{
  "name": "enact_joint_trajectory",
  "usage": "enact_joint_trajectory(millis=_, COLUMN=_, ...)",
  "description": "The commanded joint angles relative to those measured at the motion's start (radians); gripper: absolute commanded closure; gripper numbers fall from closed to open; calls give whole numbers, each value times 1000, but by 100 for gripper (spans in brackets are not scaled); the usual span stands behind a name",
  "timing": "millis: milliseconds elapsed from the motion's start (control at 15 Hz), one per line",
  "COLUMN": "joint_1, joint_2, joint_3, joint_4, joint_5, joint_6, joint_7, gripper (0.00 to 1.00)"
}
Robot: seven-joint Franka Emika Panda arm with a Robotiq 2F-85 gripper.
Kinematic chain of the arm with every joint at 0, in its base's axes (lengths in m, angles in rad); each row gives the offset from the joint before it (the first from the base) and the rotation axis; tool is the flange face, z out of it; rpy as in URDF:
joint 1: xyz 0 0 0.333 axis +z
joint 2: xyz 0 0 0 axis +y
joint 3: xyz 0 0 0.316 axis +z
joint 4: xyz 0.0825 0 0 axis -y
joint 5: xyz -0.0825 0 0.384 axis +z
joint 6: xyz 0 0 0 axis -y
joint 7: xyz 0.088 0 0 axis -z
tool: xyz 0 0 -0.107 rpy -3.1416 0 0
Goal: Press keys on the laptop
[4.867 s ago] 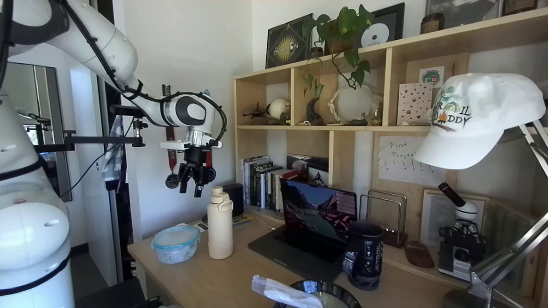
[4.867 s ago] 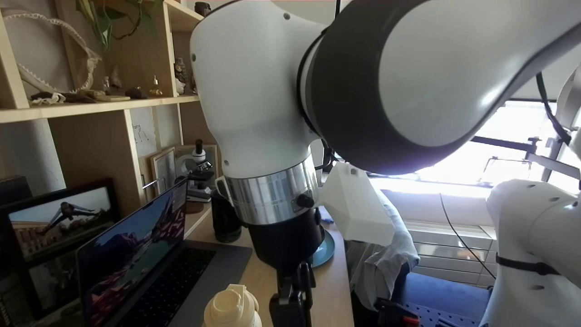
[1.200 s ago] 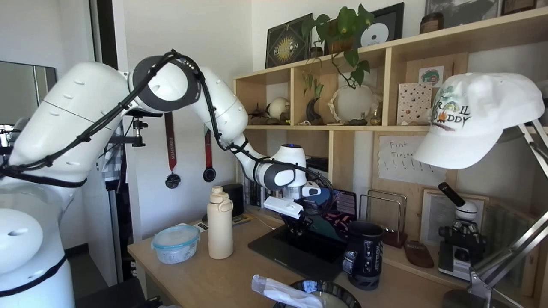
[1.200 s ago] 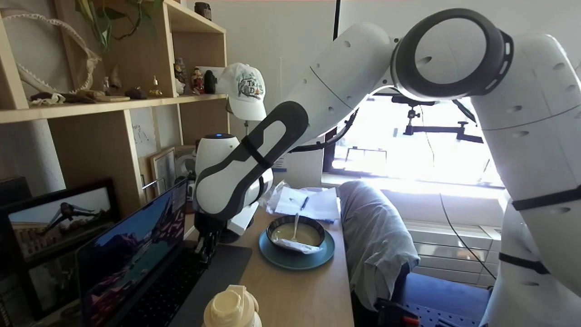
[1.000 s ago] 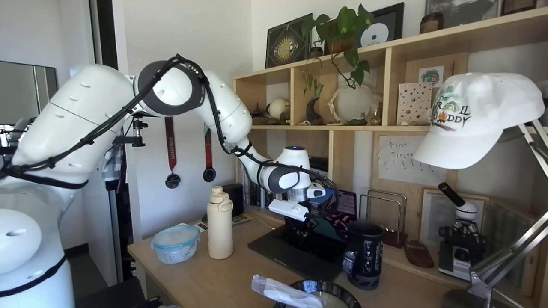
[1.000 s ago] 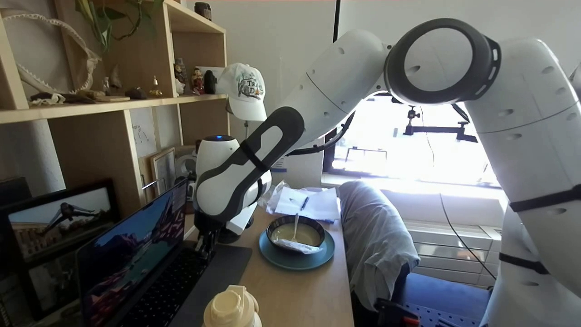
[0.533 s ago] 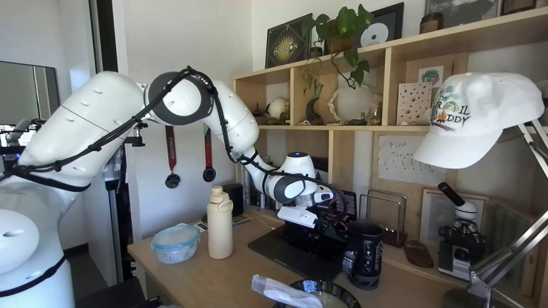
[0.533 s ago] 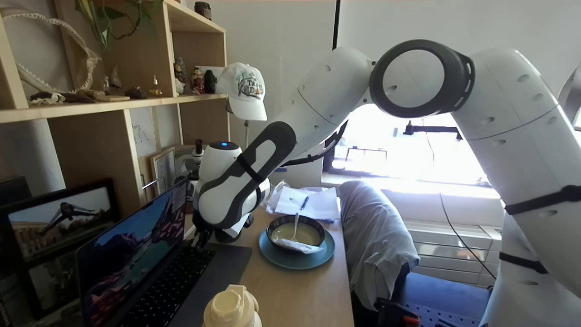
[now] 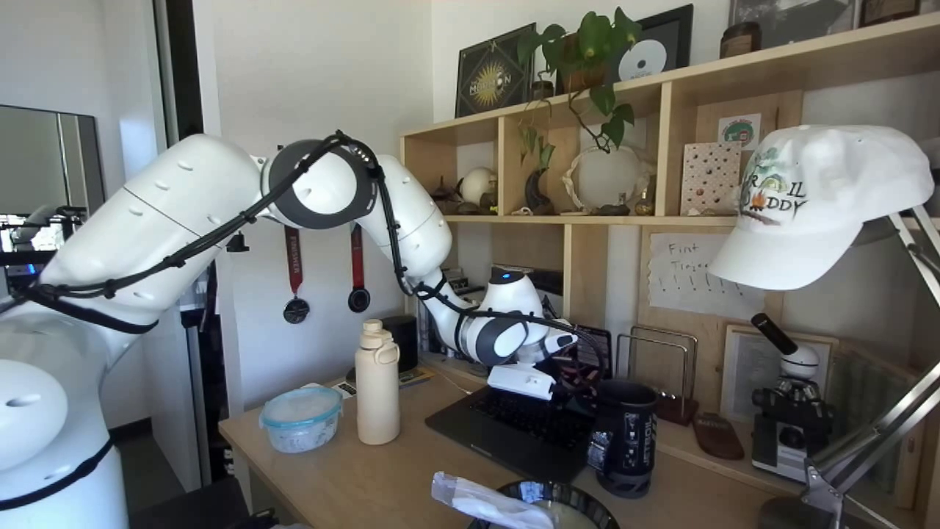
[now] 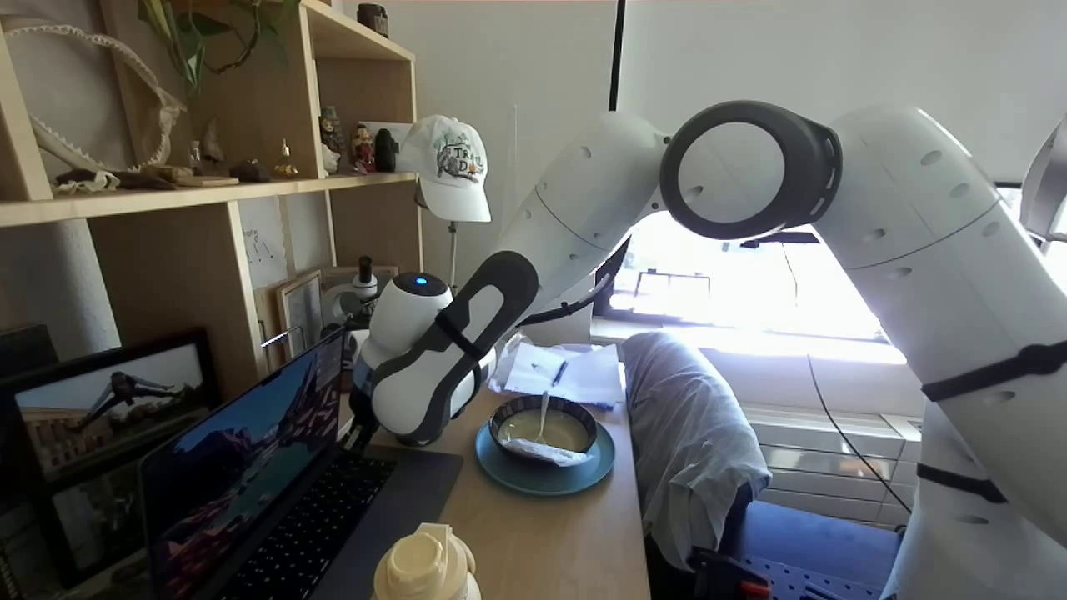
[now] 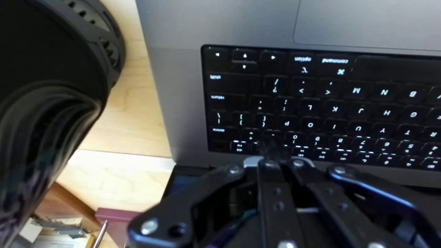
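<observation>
"Where are the keys [image 11: 324,107]?"
"On the laptop [image 9: 507,441], open on the bench [image 9: 411,477]; the tips of my gripper [image 11: 276,151] are over the back rows, toward the mug [image 9: 626,441]."
"Touching?"
"Can't tell. It's closed, with nothing in it."
"Then how do you press?"
"I'd push straight down, lightly, on one key, stop as it gives, then lift clear before shifting."
</observation>
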Motion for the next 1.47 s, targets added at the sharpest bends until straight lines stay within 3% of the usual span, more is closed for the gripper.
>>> enact_joint_trajectory(millis=0, joint_1=17, joint_2=36, joint_3=-35, joint_4=30, joint_5=-41, joint_6=62, joint_7=54, gripper=100)
enact_joint_trajectory(millis=467, joint_1=-10, joint_2=95, joint_3=-10, joint_4=77, joint_5=-36, joint_6=128, joint_7=55, gripper=100)
enact_joint_trajectory(millis=1400, joint_1=-6, joint_2=217, joint_3=-27, joint_4=244, joint_5=-40, joint_6=98, joint_7=58, gripper=100)
